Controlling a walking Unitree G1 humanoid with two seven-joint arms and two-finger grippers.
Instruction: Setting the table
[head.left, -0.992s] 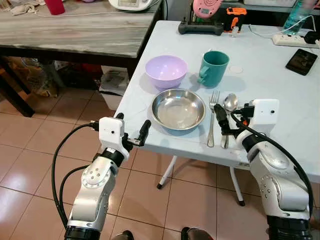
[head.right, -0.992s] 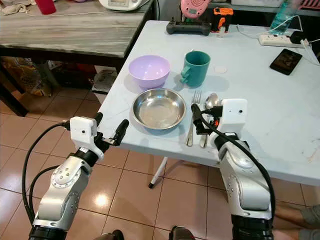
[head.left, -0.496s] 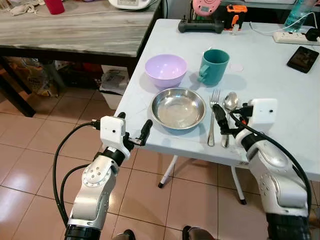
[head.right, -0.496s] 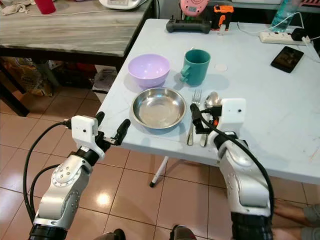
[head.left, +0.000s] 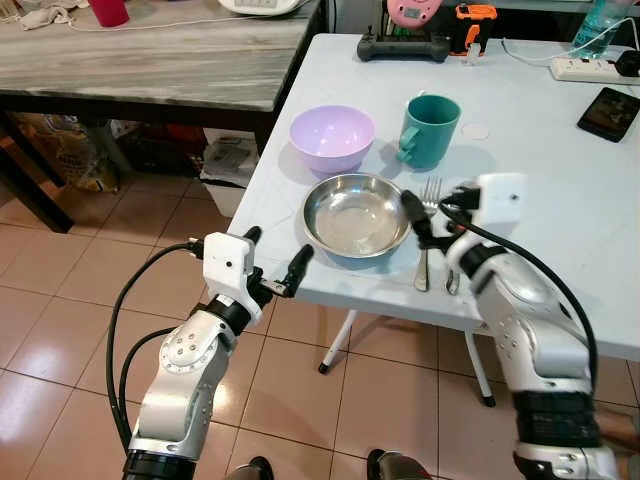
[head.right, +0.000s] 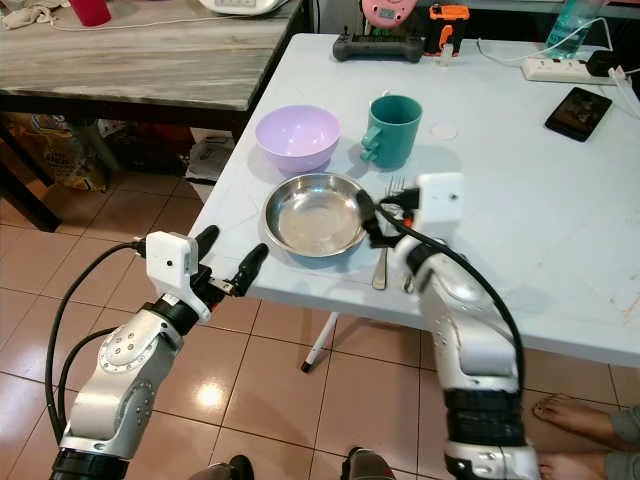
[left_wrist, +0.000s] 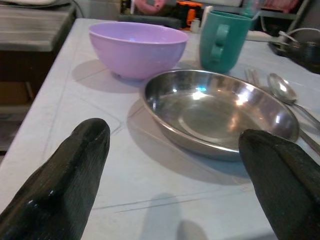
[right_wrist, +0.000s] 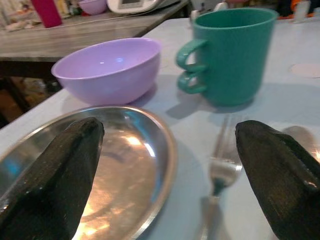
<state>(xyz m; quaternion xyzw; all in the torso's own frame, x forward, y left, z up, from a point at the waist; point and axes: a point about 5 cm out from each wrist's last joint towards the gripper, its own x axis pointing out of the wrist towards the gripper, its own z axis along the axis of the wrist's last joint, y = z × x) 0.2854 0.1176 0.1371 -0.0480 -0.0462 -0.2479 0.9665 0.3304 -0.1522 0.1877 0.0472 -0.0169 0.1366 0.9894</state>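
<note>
On the pale blue table (head.left: 560, 200) a steel plate (head.left: 355, 217) lies near the front edge. A purple bowl (head.left: 332, 135) and a teal mug (head.left: 432, 130) stand just behind it. A fork (head.left: 425, 262) and a spoon (left_wrist: 281, 89) lie side by side to the plate's right. My right gripper (head.left: 426, 207) hovers open over the plate's right rim and the fork's tines, with nothing between its fingers (right_wrist: 60, 175). My left gripper (head.left: 277, 246) is open and empty over the table's front left corner, pointing at the plate (left_wrist: 220, 112).
A wooden table (head.left: 150, 60) stands to the back left with a gap of tiled floor (head.left: 60, 300) between. A phone (head.left: 609, 112), a power strip (head.left: 590, 68) and a black controller (head.left: 400, 48) lie at the table's far side. A person's foot (head.right: 575, 415) rests at the lower right.
My right gripper has swung left from above the fork and spoon handles to the plate's right rim. The left gripper has shifted only slightly.
</note>
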